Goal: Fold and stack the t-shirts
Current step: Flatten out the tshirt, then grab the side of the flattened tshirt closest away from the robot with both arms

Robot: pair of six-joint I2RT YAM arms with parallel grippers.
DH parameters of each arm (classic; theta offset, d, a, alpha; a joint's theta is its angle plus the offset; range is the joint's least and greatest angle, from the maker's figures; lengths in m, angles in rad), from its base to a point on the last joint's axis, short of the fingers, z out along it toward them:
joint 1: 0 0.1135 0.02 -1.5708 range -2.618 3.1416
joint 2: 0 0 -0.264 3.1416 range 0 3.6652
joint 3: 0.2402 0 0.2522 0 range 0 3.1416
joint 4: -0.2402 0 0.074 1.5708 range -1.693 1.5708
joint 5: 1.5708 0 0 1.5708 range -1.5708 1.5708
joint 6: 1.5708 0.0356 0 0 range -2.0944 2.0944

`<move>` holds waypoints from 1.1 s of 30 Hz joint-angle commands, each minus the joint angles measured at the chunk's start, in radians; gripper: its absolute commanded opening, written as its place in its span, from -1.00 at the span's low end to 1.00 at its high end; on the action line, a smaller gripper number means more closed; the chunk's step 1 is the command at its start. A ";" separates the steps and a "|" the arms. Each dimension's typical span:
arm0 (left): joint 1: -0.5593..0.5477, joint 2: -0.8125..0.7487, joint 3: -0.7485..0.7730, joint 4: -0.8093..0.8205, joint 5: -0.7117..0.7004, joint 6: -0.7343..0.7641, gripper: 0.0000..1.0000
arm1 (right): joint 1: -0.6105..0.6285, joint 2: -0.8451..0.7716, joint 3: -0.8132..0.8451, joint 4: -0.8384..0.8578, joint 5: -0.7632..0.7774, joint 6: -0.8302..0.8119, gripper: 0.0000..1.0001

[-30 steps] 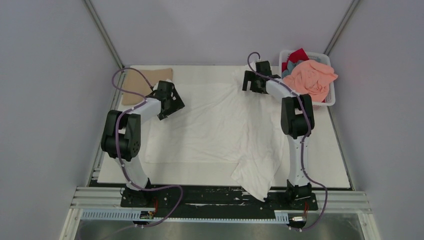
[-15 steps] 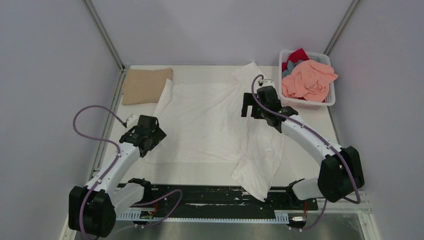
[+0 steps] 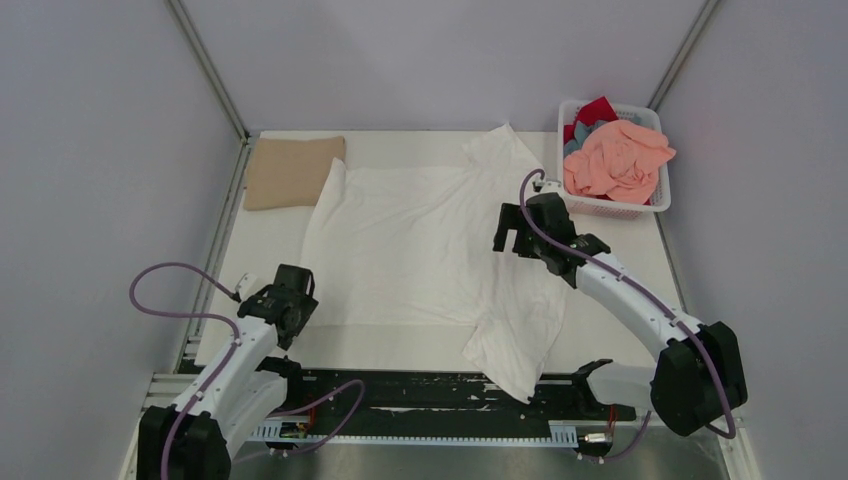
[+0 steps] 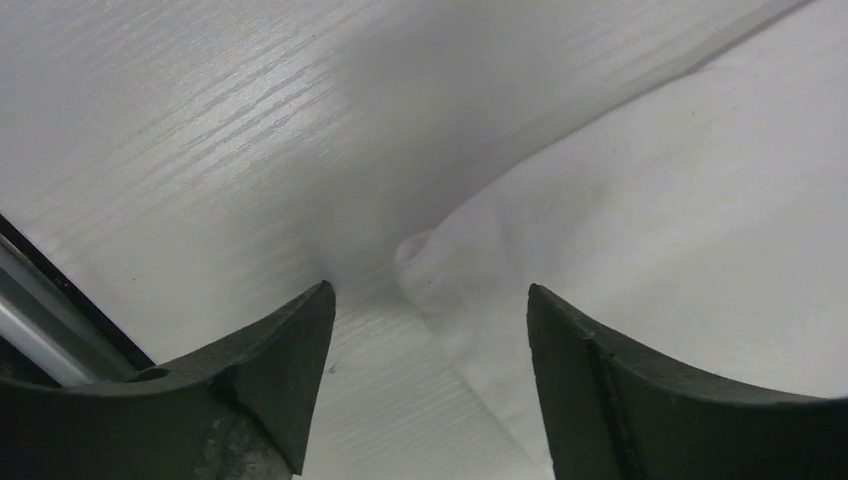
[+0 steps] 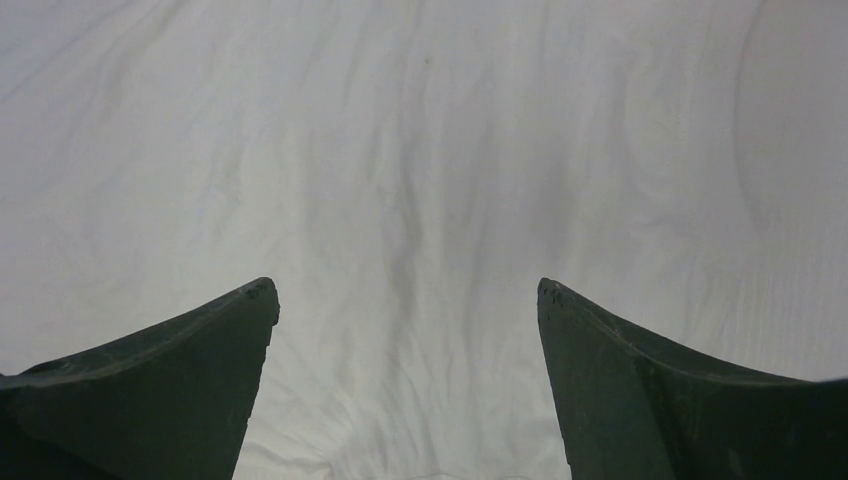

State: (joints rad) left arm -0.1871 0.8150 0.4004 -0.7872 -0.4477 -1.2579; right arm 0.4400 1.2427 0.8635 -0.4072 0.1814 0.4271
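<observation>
A white t-shirt [image 3: 420, 240] lies spread over the middle of the table, its right side bunched and trailing toward the near edge [image 3: 510, 355]. My left gripper [image 3: 293, 312] is open at the shirt's near-left corner. In the left wrist view that corner [image 4: 440, 262] lies on the table between the tips of the left gripper [image 4: 430, 300], untouched. My right gripper [image 3: 510, 240] is open over the shirt's right part; in the right wrist view only wrinkled white cloth [image 5: 420, 150] shows beyond the right gripper [image 5: 408, 290]. A folded tan t-shirt [image 3: 292, 170] lies at the far left.
A white lattice basket [image 3: 655, 203] at the far right holds a salmon pink shirt [image 3: 620, 155], a red one [image 3: 597, 108] and a grey-blue one [image 3: 580, 138]. The black rail [image 3: 420, 392] runs along the near edge. Grey walls close in both sides.
My left arm has swung back from the shirt's far-left corner to its near-left corner. The right arm has drawn back from the far right to the shirt's right side.
</observation>
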 commanded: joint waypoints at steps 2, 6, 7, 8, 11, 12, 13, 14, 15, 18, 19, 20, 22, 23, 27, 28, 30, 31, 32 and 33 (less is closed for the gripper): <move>0.011 0.065 -0.017 0.101 -0.015 -0.074 0.39 | 0.002 -0.047 -0.017 0.014 0.007 0.041 1.00; 0.012 0.109 -0.035 0.155 -0.011 -0.069 0.06 | 0.002 -0.073 -0.017 -0.022 0.014 0.050 1.00; 0.013 0.117 -0.037 0.164 -0.011 -0.068 -0.09 | 0.003 -0.081 -0.019 -0.036 0.010 0.046 1.00; 0.014 0.133 -0.041 0.188 -0.009 -0.065 -0.26 | 0.006 -0.090 -0.019 -0.051 0.007 0.043 1.00; 0.015 0.155 -0.046 0.237 0.021 -0.035 -0.65 | 0.020 -0.118 -0.021 -0.118 -0.003 0.040 1.00; 0.015 0.161 -0.049 0.258 0.025 -0.030 -0.75 | 0.032 -0.128 -0.024 -0.145 -0.013 0.034 1.00; 0.015 0.165 -0.050 0.263 0.027 -0.025 -0.81 | 0.050 -0.135 -0.027 -0.176 -0.024 0.027 0.99; 0.015 0.167 -0.048 0.265 0.027 -0.025 -0.97 | 0.073 -0.139 -0.028 -0.212 -0.033 0.019 0.99; 0.015 0.167 -0.048 0.265 0.025 -0.018 -1.00 | 0.100 -0.142 -0.027 -0.255 -0.046 0.009 0.98; 0.014 0.153 -0.053 0.272 0.019 0.006 -1.00 | 0.217 -0.140 -0.019 -0.404 -0.128 0.002 0.92; 0.015 0.146 -0.055 0.272 0.013 0.009 -1.00 | 0.265 -0.135 -0.022 -0.461 -0.155 0.009 0.90; 0.014 0.135 -0.057 0.271 0.007 0.014 -1.00 | 0.311 -0.128 -0.028 -0.537 -0.164 0.032 0.89; 0.014 0.114 -0.061 0.268 0.002 0.018 -1.00 | 0.402 -0.121 -0.066 -0.591 -0.235 0.091 0.85; 0.015 0.102 -0.064 0.266 0.000 0.020 -1.00 | 0.452 -0.122 -0.093 -0.596 -0.270 0.125 0.82; 0.015 0.083 -0.063 0.266 -0.004 0.031 -1.00 | 0.612 -0.108 -0.181 -0.561 -0.319 0.260 0.64; 0.015 0.082 -0.063 0.266 -0.005 0.034 -1.00 | 0.635 -0.098 -0.198 -0.549 -0.312 0.276 0.58; 0.015 0.083 -0.062 0.269 -0.003 0.037 -1.00 | 0.655 -0.065 -0.225 -0.529 -0.294 0.303 0.48; 0.015 0.084 -0.062 0.270 -0.001 0.039 -1.00 | 0.662 -0.049 -0.234 -0.517 -0.289 0.311 0.45; 0.015 0.085 -0.061 0.269 -0.001 0.041 -1.00 | 0.669 -0.031 -0.244 -0.501 -0.282 0.318 0.44; 0.015 0.086 -0.060 0.269 0.000 0.041 -1.00 | 0.676 -0.020 -0.254 -0.488 -0.271 0.328 0.40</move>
State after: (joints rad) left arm -0.1757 0.9012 0.3538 -0.5274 -0.4698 -1.2228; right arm 1.0912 1.1858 0.6334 -0.9291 -0.1028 0.6548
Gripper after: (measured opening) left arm 0.008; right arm 0.727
